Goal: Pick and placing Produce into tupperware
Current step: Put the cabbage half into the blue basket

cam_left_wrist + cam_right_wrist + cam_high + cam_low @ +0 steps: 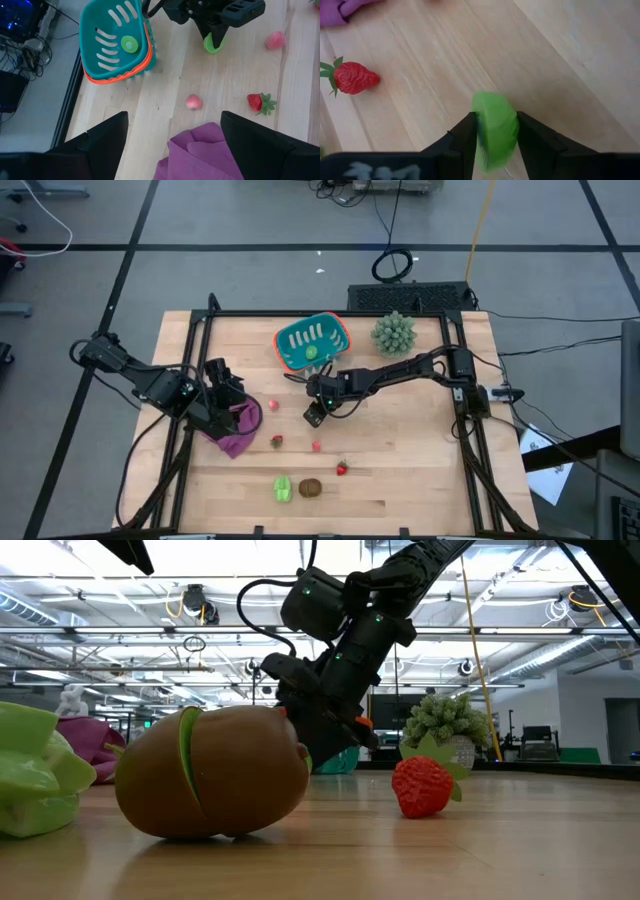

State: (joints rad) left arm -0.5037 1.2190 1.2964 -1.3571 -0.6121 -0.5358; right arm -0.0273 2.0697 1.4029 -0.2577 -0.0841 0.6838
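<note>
Right gripper [495, 131] pinching green produce piece [494, 129] mid-table, one green piece already in teal tupperware [290, 346] near far edge, several still loose toward near edge; left gripper [172, 131] spread, waiting.

A grey floor [250, 220] crossed by dark lines surrounds the wooden table [400, 470], with cables [395, 260] lying coiled on it beyond the far edge. Across the table, the room shows a high ceiling [120, 620] of white trusses, pipes and lamps.
</note>
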